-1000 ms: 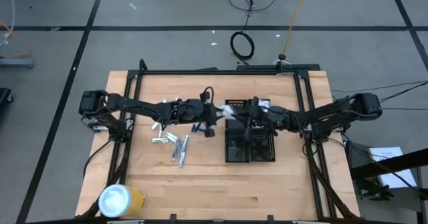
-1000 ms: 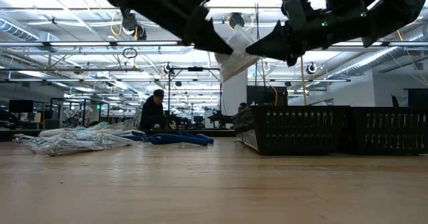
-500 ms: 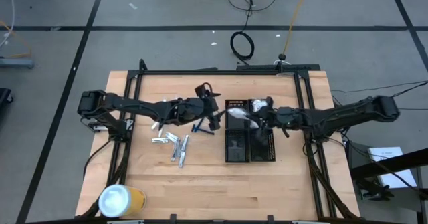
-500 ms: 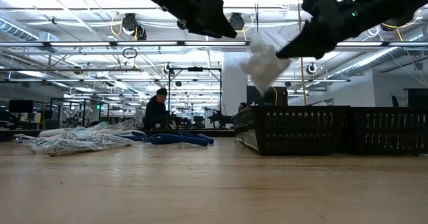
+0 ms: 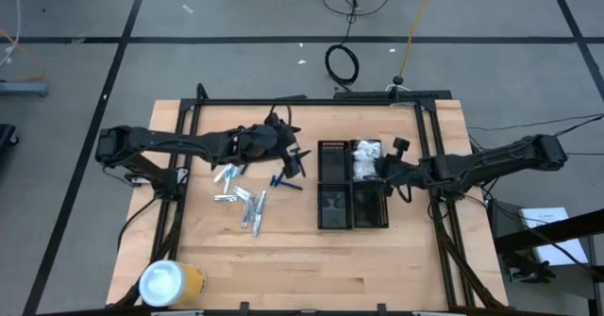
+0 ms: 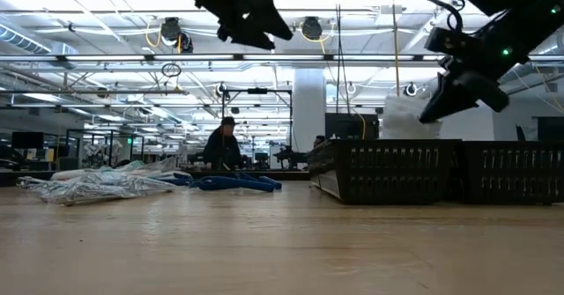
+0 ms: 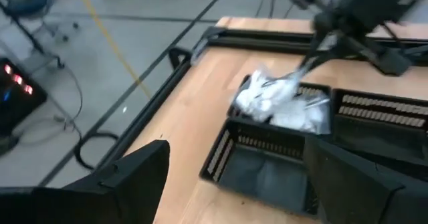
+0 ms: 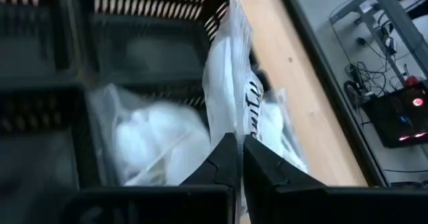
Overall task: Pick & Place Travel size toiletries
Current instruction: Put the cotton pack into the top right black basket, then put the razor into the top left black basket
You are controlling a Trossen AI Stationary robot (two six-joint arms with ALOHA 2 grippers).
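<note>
Packet (image 5: 366, 156) handed over since earlier: right fingers (image 8: 234, 158) pinch it over tray's (image 5: 332, 148) far right compartment for release; left fingers (image 5: 300, 161) spread, withdrawn near counter middle.

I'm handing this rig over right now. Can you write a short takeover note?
Right end effector: shut on the clear-white packet, holding it over the back right compartment of the black trays.
Left end effector: open, empty, above the table left of the trays.
Done: packet is at the trays, not released.
Left: blue razor and silvery tubes lie on the table.
</note>
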